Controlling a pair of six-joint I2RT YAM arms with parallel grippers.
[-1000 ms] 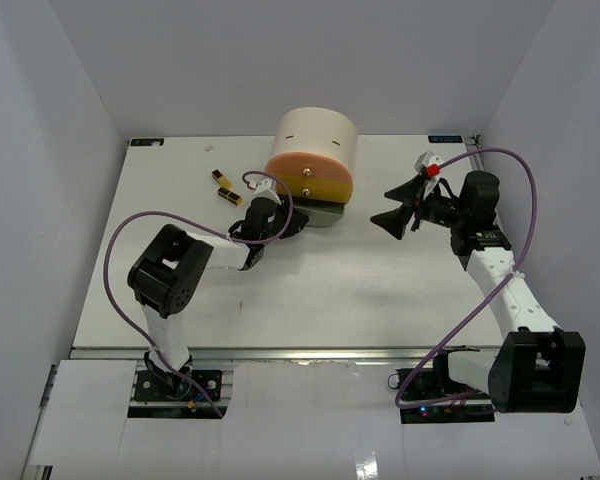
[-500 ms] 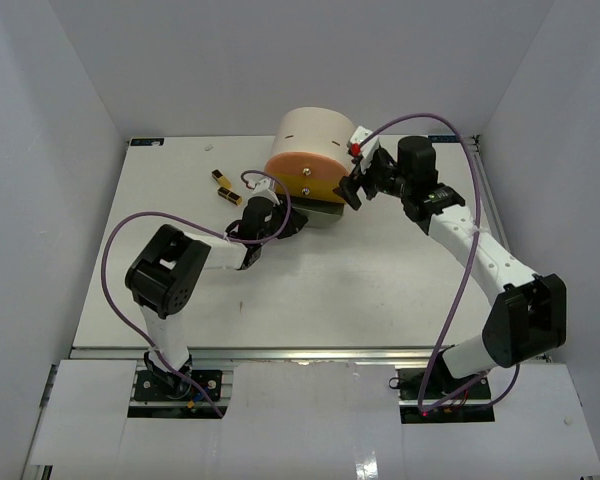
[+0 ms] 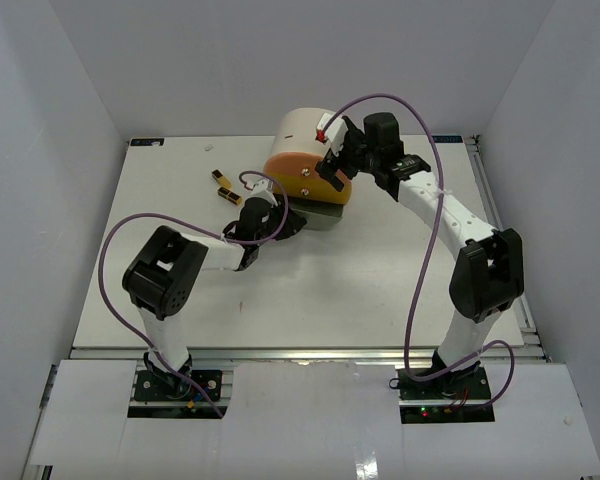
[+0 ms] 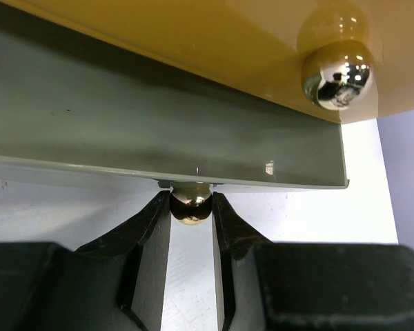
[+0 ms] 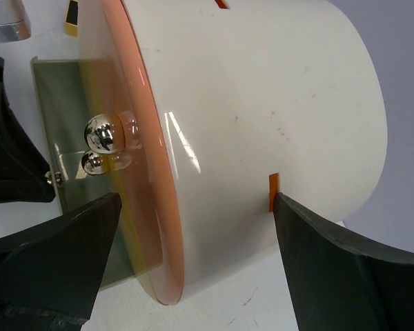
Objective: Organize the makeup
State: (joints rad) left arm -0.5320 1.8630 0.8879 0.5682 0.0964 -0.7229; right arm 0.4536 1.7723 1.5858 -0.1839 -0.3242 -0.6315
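Two short black-and-gold lipstick tubes (image 3: 230,196) lie loose on the white tabletop (image 3: 380,280), just left of the big cream cylindrical drawer unit (image 3: 315,135). No other makeup in view.

My left claw (image 3: 282,222) hasn't moved. It's pinching the small gold ball knob (image 4: 191,205) of the grey-green bottom drawer (image 4: 159,131), which sits slightly out.

The change is on the right. My right claw (image 3: 332,168) swung in from the right side of the tabletop, spread wider, and now hangs open at the unit's front right edge. My read: it braces the unit so the left can pull the drawer, then the tubes go in.

Top view hides both grips. Left wrist view confirms the knob is clamped. Right wrist view shows my fingers (image 5: 55,269) open by the cream wall; contact unclear.
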